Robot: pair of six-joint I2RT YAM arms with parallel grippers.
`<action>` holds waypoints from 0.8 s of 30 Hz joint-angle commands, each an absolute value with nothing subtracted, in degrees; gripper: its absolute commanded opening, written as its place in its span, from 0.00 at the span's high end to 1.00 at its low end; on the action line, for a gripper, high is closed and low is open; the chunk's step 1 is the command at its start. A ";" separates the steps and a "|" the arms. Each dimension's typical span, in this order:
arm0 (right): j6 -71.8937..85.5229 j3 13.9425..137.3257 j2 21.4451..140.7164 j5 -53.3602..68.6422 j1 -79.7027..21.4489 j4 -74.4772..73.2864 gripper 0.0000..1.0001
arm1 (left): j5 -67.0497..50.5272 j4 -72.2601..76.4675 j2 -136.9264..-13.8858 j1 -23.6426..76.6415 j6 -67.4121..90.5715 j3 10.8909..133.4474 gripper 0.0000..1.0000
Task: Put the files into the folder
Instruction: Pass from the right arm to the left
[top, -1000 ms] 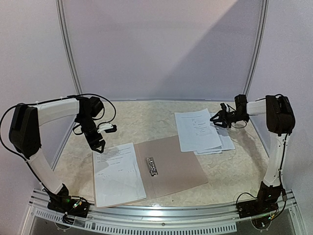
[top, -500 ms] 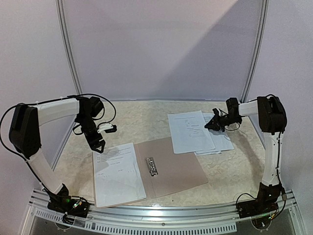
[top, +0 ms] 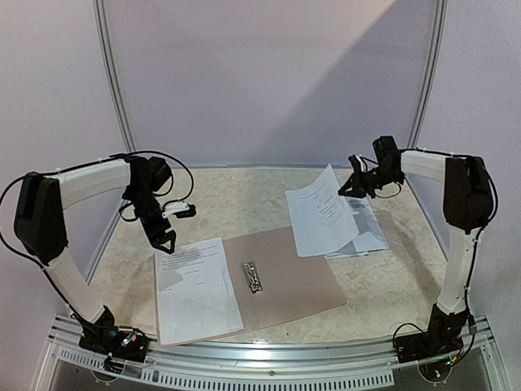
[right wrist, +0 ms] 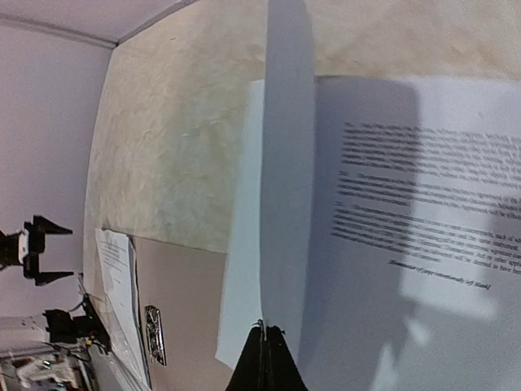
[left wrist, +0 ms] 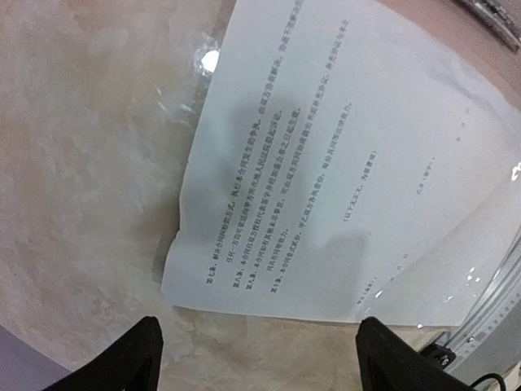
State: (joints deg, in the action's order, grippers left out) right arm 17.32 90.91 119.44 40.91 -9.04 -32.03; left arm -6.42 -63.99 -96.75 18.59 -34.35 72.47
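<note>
The taupe folder (top: 293, 277) lies open in the middle of the table, its metal clip (top: 252, 277) at the spine. One printed sheet (top: 195, 285) lies on its left flap. My left gripper (top: 165, 241) is open and empty, hovering over that sheet's far edge; in the left wrist view the sheet (left wrist: 342, 163) lies just beyond the gripper (left wrist: 256, 358). My right gripper (top: 352, 183) is shut on the far corner of the top sheet (top: 321, 213) and holds that corner lifted. In the right wrist view the gripper (right wrist: 263, 358) pinches the sheet's raised edge (right wrist: 285, 204) above the remaining files (right wrist: 423, 204).
The rest of the file stack (top: 368, 235), partly in glossy sleeves, lies at the right of the table. The held sheet's near edge overlaps the folder's right flap (right wrist: 183, 301). A metal rail (top: 269, 358) runs along the table's near edge. White walls enclose the back and sides.
My right gripper has moved left and then risen, dragging the top sheet toward the folder and lifting its far corner off the stack. The left arm has stayed nearly still.
</note>
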 commanded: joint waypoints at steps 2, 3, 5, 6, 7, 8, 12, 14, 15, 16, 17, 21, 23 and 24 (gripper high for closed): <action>3.13 98.92 106.15 26.48 -23.46 -46.13 1.00 | -16.86 -68.96 -90.76 17.76 -36.02 78.33 0.01; 1.16 100.29 105.11 23.87 -26.52 -47.93 1.00 | -18.77 -69.78 -89.78 17.61 -36.42 79.33 0.01; -4.63 101.83 102.30 18.00 -33.40 -50.33 1.00 | -21.87 -70.91 -87.63 17.20 -36.87 80.95 0.00; -6.70 101.83 100.77 15.31 -37.43 -50.66 1.00 | -23.55 -71.33 -86.42 17.00 -37.28 81.56 0.00; -9.56 101.30 98.44 13.30 -41.40 -50.16 1.00 | -25.25 -71.77 -85.09 16.90 -37.97 82.05 0.00; -13.28 100.01 96.88 11.73 -44.93 -48.81 1.00 | -26.96 -72.19 -83.68 16.80 -38.74 82.42 0.01; -18.32 94.90 89.23 8.55 -54.17 -40.97 1.00 | -32.56 -71.44 -76.42 16.60 -40.97 82.79 0.00; -17.51 94.29 86.70 11.21 -55.22 -38.76 1.00 | -35.42 -71.24 -72.16 16.73 -42.51 82.40 0.01; -16.13 93.97 86.14 12.70 -55.45 -37.87 1.00 | -36.75 -71.60 -70.50 16.91 -43.36 82.63 0.00; -15.35 93.58 85.56 13.96 -55.60 -36.86 1.00 | -37.71 -72.54 -69.67 16.96 -43.51 83.72 0.00; -14.39 93.11 85.20 14.87 -55.85 -35.65 1.00 | -38.00 -73.10 -69.28 16.96 -42.87 84.79 0.00; -11.38 91.07 84.30 16.71 -56.33 -31.29 1.00 | -39.50 -72.25 -67.12 17.39 -42.33 84.95 0.00; -9.69 90.95 84.58 17.86 -56.42 -29.83 1.00 | -39.59 -71.11 -66.89 18.21 -40.70 85.11 0.00; -9.16 91.03 84.76 18.62 -56.58 -29.45 1.00 | -39.10 -70.08 -66.74 18.60 -39.75 85.22 0.01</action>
